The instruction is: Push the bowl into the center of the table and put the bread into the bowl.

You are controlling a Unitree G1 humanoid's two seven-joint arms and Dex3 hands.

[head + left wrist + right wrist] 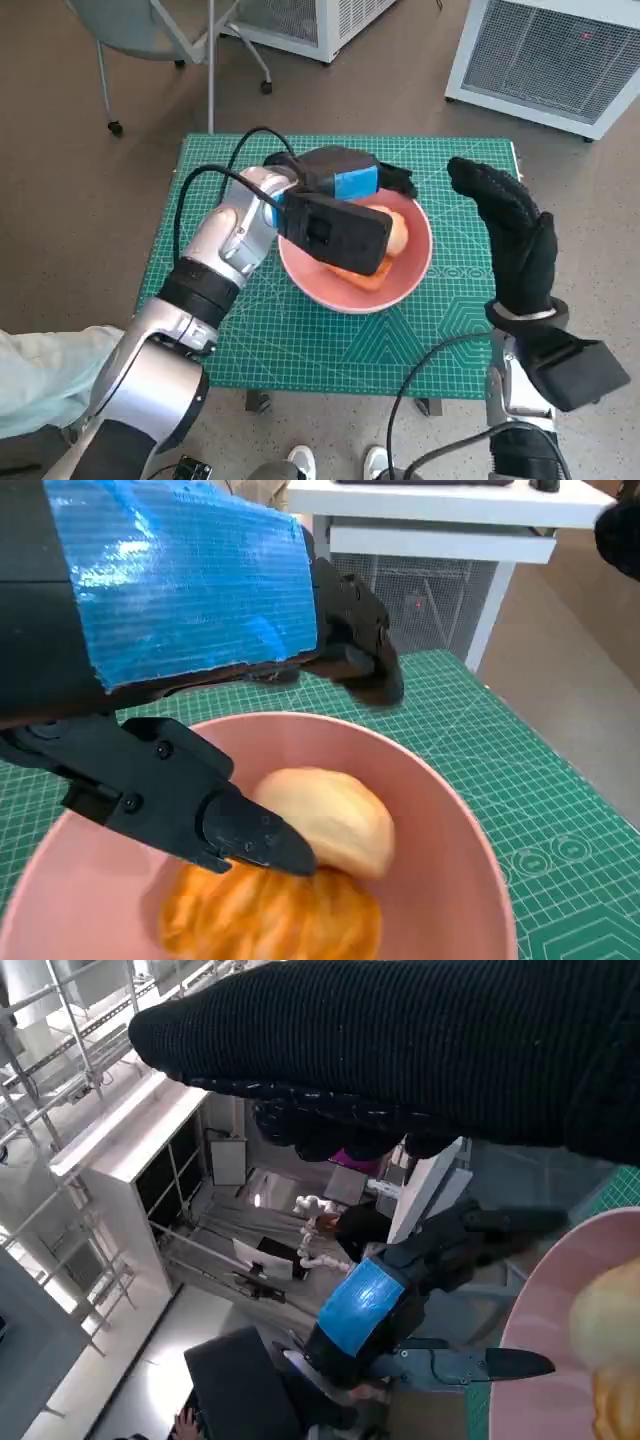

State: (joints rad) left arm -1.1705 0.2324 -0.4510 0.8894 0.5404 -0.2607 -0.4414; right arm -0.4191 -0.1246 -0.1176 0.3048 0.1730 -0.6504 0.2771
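A pink bowl (pixel 405 283) sits near the middle of the green cutting mat (pixel 300 340). Inside it lie a pale round bread roll (pixel 335 815) and an orange piece of bread (pixel 270 915); in the head view the roll (pixel 398 233) shows past my wrist camera. My left hand (pixel 345 175) hovers over the bowl's far rim with its fingers spread, holding nothing; one black finger (pixel 240 830) points close to the roll. My right hand (pixel 510 225) is raised to the right of the bowl, fingers extended, empty. The bowl (pixel 560 1360) and left hand (pixel 375 1305) also show in the right wrist view.
The mat covers a small table (pixel 517 150). A chair on castors (pixel 150 40) stands beyond the far left corner, and white grilled units (pixel 550 60) stand on the floor at the far right. A person's feet (pixel 335 462) show at the near edge.
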